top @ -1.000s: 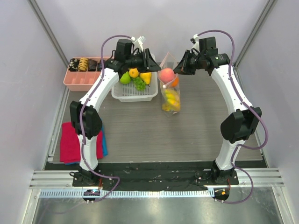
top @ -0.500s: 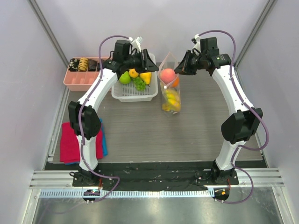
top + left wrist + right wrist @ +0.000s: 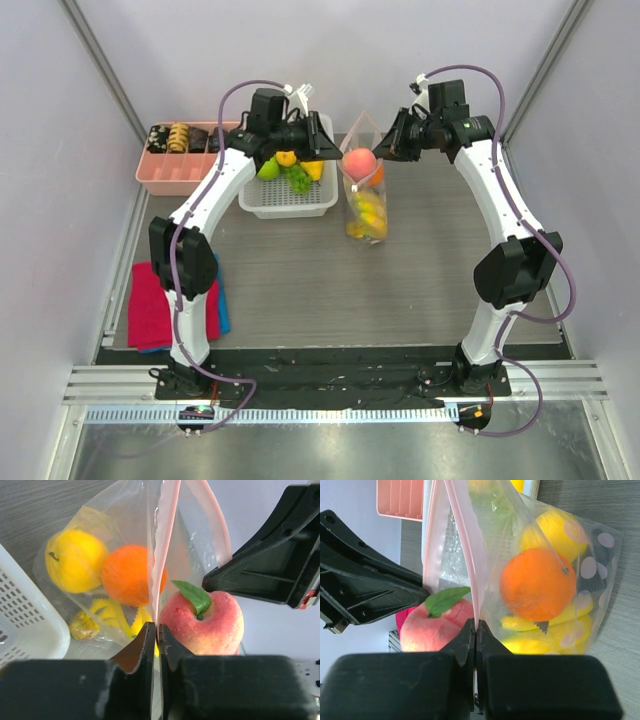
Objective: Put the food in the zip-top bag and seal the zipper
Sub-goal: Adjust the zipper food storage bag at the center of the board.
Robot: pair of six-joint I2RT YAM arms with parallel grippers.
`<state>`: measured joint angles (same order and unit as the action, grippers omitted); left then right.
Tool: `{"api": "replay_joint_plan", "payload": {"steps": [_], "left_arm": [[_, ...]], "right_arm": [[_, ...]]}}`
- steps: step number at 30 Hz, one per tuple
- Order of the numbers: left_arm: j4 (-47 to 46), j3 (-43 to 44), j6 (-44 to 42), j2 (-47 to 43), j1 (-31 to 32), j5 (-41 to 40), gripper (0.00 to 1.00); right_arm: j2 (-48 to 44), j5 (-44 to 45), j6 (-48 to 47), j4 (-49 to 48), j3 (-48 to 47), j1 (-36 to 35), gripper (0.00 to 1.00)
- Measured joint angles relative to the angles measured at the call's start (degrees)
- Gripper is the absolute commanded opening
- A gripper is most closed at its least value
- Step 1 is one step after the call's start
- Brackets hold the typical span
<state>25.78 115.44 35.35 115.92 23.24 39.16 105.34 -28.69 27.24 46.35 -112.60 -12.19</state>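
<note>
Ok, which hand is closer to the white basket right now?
Left. The left hand sits at the far right corner of the white basket, pinching the mouth of the bag. The right hand pinches the opposite side, past the peach.

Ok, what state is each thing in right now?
zip-top bag: open, mouth held by both hands.
zipper: unsealed.
peach: sitting in the bag mouth.
orange: inside the bag.
left hand: shut on the zipper.
right hand: shut on the zipper.
white basket: holds fruit.
</note>
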Motion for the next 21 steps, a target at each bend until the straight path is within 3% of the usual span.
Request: {"api": "replay_joint_plan", "payload": {"steps": [21], "left_arm": [[13.4,11.5,-15.7,-1.8,0.9,-3.1,0.0]], "right_arm": [[-3.8,0.4,-2.1,5.9,-1.3,2.8,0.01]]}}
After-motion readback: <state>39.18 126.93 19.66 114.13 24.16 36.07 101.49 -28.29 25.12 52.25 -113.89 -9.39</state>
